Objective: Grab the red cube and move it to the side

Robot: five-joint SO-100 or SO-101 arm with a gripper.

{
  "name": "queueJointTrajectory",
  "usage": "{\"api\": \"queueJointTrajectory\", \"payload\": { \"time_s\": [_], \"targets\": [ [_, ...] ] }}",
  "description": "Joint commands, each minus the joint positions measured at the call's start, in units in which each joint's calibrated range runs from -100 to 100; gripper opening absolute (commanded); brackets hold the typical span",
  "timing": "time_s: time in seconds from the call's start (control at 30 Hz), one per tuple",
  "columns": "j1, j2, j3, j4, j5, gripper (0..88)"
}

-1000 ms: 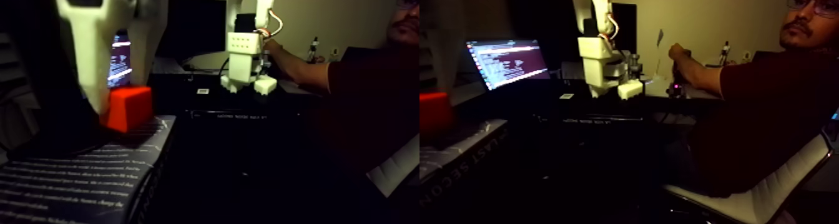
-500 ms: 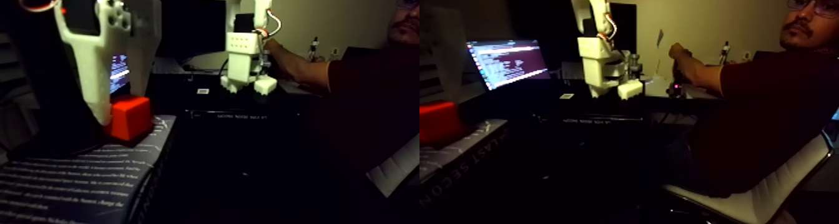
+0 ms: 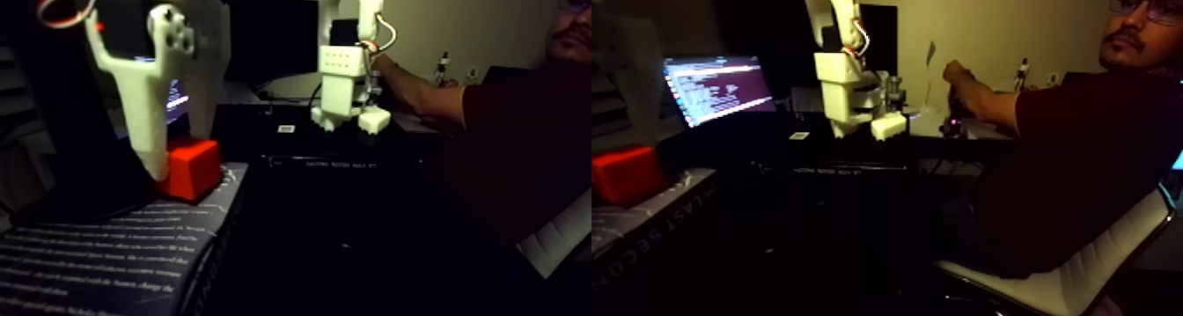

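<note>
At nine o'clock in the left half of the fixed view: red cube (image 3: 194, 168), flat on the far corner of a dark book (image 3: 97, 249) with pale print. Same cube at nine o'clock in the right half, cut by that half's edge, again on the book.

Directly above, toward eleven o'clock: white gripper (image 3: 180, 157), pointing down. One finger (image 3: 150, 126) down along the cube's nine o'clock face, tip level with the cube and apparently touching it; the other finger running down behind the cube at about one o'clock. Straddling the cube, then, but cannot tell whether actually pinching it or merely standing around it; too dim and partly hidden.

Behind, at twelve o'clock from the book: lit laptop screen (image 3: 717, 89). Further toward two o'clock: second white arm (image 3: 350, 82) on the dark table (image 3: 334, 161), with a person's hand (image 3: 955, 77) just beside it. Seated at three o'clock: the person, in a dark red shirt (image 3: 1083, 152), on a pale chair (image 3: 1056, 289).
</note>
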Motion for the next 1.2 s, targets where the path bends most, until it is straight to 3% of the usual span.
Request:
{"api": "queueJointTrajectory", "payload": {
  "time_s": [0.0,0.57,0.83,0.97,1.17],
  "targets": [
    [-0.1,-0.3,-0.3,-0.7,0.2,2.3],
    [-0.4,-0.4,1.7,-0.7,1.2,3.0],
    [-0.7,-0.5,1.8,-0.8,1.5,28.7],
    [-1.4,-0.9,2.2,0.1,4.8,39.4],
    [-1.4,-1.3,2.2,0.3,6.5,44.5]
  ]
}}
